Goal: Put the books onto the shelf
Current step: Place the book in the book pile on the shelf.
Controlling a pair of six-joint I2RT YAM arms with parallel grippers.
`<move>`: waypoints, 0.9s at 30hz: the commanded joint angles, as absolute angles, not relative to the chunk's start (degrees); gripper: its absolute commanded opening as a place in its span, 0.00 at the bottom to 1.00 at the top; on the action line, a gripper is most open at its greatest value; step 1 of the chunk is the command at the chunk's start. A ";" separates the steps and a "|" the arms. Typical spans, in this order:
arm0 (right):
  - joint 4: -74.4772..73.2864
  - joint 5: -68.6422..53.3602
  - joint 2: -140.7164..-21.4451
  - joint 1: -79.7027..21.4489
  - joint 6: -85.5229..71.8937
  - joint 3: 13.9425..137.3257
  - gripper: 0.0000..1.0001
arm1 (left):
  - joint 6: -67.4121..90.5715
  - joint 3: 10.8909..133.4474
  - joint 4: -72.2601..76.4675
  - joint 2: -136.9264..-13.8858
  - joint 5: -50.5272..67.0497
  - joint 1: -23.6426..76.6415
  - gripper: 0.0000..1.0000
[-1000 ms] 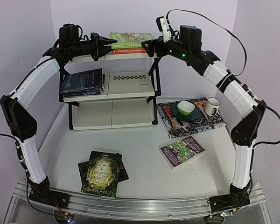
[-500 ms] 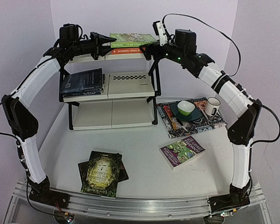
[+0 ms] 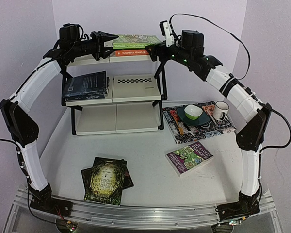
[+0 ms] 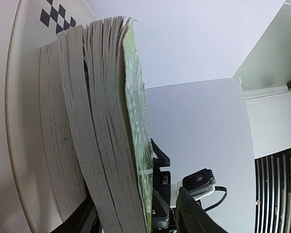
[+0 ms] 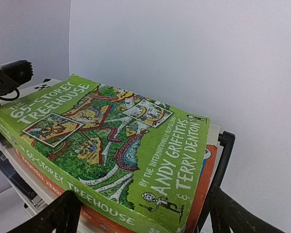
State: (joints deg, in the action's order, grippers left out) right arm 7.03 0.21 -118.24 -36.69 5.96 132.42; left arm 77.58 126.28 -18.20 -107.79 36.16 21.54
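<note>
On the shelf's (image 3: pixel 136 87) top tier a bright green book (image 3: pixel 136 40) lies flat on an orange book (image 3: pixel 133 52). My left gripper (image 3: pixel 106 41) is at their left end, open, its jaws either side of the stack (image 4: pixel 133 121) with a gap beside the green cover. At their right end my right gripper (image 3: pixel 153 48) is open wide, the stack's corner (image 5: pixel 106 145) between its fingers. Dark blue books (image 3: pixel 86 85) lie on the middle tier. Dark green-gold books (image 3: pixel 105 179) and a purple-green book (image 3: pixel 189 158) lie on the table.
A patterned mat (image 3: pixel 218 127) lies right of the shelf, carrying a green bowl (image 3: pixel 193 112) and a white mug (image 3: pixel 221 110). The wall stands close behind the shelf. The shelf's black frame post (image 5: pixel 225 155) is beside my right fingers.
The left gripper has opened and the green book has settled flat on the orange one. The right gripper has moved left, closer to the stack's right end.
</note>
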 commanded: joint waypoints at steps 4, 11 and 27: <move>12.86 4.20 -119.41 -37.34 5.33 135.96 0.89 | 70.69 126.37 -23.12 -103.56 30.79 20.74 0.53; 13.56 5.01 -118.81 -37.66 6.07 135.11 0.87 | 65.31 128.82 -29.33 -103.65 26.72 20.74 0.53; 14.72 3.85 -116.11 -37.82 7.53 131.71 0.98 | 41.35 130.49 -34.91 -99.60 19.37 20.92 0.75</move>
State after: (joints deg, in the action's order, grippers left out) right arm 9.02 3.70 -119.07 -37.65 7.05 132.75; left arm 52.27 128.38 -34.59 -103.13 20.25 20.99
